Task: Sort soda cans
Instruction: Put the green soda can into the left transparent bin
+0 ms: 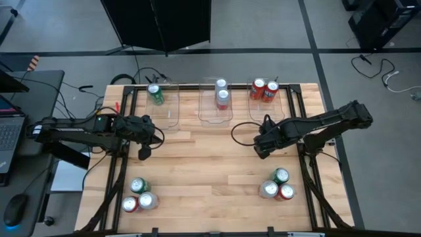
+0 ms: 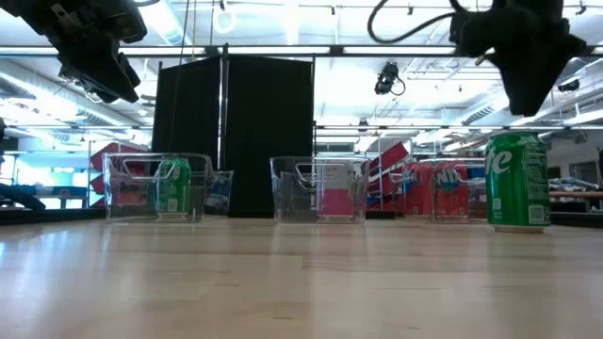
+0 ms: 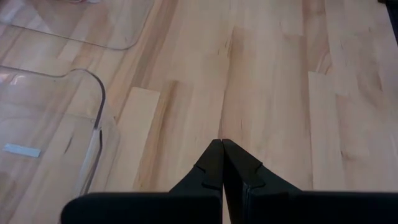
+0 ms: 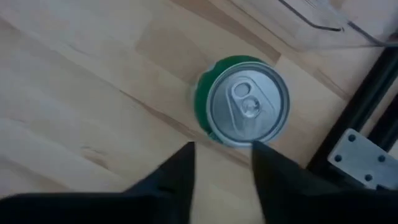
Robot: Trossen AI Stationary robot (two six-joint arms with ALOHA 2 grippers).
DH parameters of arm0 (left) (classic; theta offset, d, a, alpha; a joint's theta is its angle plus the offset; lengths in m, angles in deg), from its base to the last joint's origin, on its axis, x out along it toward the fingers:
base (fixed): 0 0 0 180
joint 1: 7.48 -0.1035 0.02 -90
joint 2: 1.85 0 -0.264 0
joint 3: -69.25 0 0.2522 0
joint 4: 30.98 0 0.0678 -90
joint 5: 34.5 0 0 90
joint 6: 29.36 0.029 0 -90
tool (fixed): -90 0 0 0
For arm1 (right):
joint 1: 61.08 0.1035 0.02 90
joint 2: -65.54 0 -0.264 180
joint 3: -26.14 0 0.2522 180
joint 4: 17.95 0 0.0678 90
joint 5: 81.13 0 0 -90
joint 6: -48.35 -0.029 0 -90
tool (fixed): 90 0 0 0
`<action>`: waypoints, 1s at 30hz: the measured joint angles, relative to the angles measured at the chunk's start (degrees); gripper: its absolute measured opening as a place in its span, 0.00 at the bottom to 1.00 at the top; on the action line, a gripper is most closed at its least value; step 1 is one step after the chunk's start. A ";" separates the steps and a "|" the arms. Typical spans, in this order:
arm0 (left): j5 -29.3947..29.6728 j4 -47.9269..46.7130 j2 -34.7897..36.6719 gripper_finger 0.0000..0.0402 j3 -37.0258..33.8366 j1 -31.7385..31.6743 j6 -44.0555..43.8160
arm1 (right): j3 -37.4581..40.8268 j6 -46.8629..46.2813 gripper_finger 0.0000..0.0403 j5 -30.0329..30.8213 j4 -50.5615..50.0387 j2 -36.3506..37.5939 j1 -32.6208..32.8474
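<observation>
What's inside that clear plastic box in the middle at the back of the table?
The middle clear plastic bin holds two silver-topped metal cans standing close together near its far end. From table height one shows pinkish through the wall; the other is mostly covered by it.

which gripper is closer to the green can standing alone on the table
Right. The right gripper hangs open just above the green can. The left gripper is shut, far across the table near the left bin.

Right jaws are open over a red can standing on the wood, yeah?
Not red. The can under the right gripper is green, as the right wrist view shows. It does stand upright on the table, and the jaws are open.
</observation>
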 joint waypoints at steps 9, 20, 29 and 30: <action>-0.59 -0.07 0.00 0.01 0.00 0.00 -0.24 | 0.18 3.47 0.82 1.41 0.36 -0.80 -3.57; -0.59 -0.07 0.00 0.01 -0.02 0.00 -0.24 | 11.38 11.01 0.94 -4.28 15.63 -0.82 -11.15; -0.57 0.16 0.01 0.01 -0.02 0.00 -1.52 | 13.56 18.93 0.71 -8.43 40.55 -0.91 -11.45; -0.57 0.32 0.00 0.01 -0.02 0.00 -1.53 | 13.56 19.77 0.71 -8.39 43.06 -0.91 -11.34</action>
